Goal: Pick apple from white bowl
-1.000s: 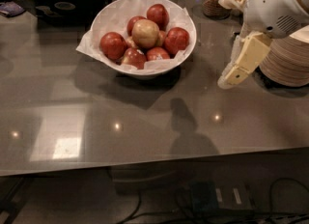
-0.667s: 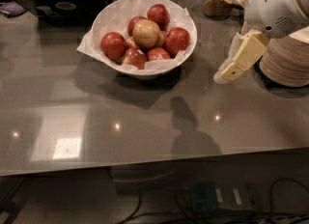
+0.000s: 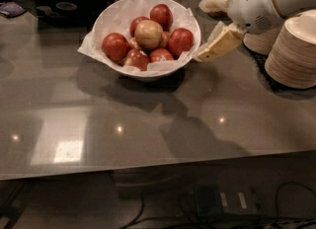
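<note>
Just beside the right rim of the white bowl (image 3: 106, 23), my gripper (image 3: 213, 45) hangs above the grey counter (image 3: 148, 124), its tip close to the crinkled paper lining. It is partly open.

The apple (image 3: 148, 34) I want, the pale yellowish-tan one, sits on top of the heap in the middle of the bowl, with deep red apples (image 3: 115, 46) crowding round it. To reach well, I judge I should rise clear of the rim and paper, come over the pile, then descend from above. A sideways entry would likely snag the lining or shove the bowl. The pale apple stands highest, so a top grasp across its widest part should spare its neighbours. I should close gently, since it is round and may roll. The stacks of paper bowls (image 3: 291, 55) beside my arm want care too.
</note>
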You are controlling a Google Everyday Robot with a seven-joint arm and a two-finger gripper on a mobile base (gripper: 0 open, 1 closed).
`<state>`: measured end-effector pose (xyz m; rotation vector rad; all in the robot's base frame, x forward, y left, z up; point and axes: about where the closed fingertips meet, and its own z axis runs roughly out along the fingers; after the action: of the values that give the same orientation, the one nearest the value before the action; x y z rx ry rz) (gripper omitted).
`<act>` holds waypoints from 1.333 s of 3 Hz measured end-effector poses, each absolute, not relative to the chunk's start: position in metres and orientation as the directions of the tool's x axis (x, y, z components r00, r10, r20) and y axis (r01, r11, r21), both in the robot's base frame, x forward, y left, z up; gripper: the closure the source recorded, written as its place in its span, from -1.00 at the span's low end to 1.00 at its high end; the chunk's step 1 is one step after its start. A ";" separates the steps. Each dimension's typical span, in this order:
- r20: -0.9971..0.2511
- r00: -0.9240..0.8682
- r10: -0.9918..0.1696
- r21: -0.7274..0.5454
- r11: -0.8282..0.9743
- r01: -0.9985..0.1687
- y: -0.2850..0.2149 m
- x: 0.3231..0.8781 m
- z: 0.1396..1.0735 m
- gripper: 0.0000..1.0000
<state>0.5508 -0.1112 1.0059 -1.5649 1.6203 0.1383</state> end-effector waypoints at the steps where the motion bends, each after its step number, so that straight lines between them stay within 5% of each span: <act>1: -0.632 0.221 -0.743 -0.474 0.145 -0.868 -0.080 0.574 1.004 -0.58; 4: -0.615 0.346 -0.709 -0.487 -0.003 -0.873 -0.012 0.635 0.987 -0.64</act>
<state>0.6355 -0.0125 0.9867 -1.7541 1.4099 0.2417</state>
